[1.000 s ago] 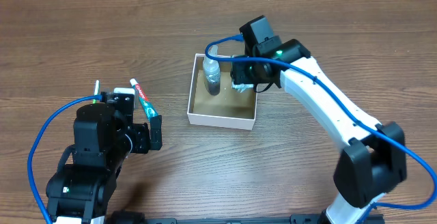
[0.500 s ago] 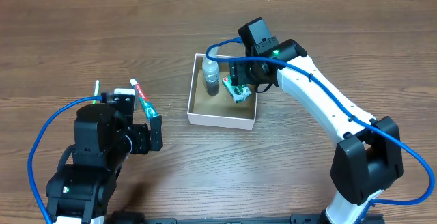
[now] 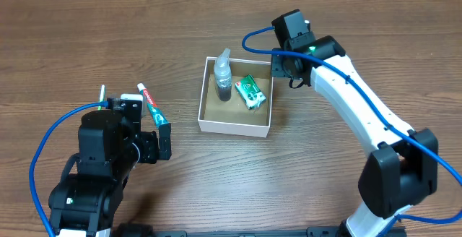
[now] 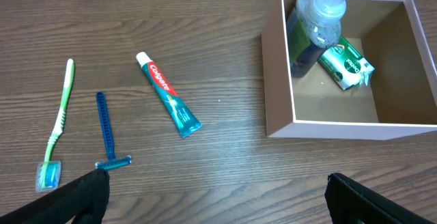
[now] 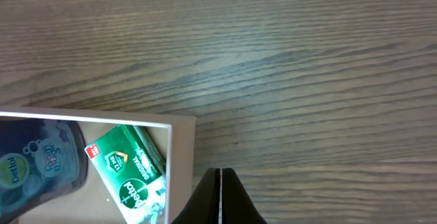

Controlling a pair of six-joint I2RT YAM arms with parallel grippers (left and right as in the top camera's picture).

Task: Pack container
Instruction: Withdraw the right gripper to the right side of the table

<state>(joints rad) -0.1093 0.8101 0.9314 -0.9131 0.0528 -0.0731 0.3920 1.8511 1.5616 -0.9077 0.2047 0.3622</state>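
The container (image 3: 234,127) is a white-walled box with a brown floor at the table's middle. It also shows in the left wrist view (image 4: 280,80) and the right wrist view (image 5: 181,169). Inside it stand a clear spray bottle (image 3: 224,78) (image 4: 317,26) and lies a green soap packet (image 3: 251,91) (image 4: 345,63) (image 5: 126,173). My right gripper (image 3: 289,67) (image 5: 220,183) is shut and empty, just outside the box's far right corner. My left gripper (image 3: 160,141) (image 4: 218,197) is open and empty, left of the box.
A toothpaste tube (image 3: 151,103) (image 4: 167,94), a blue razor (image 4: 106,132) and a green toothbrush (image 4: 58,125) lie on the wood table left of the box. Blue cables trail from both arms.
My right gripper let go of the green soap packet in the box, then drew back to the right and out past the box's wall, now shut. The left arm has not moved.
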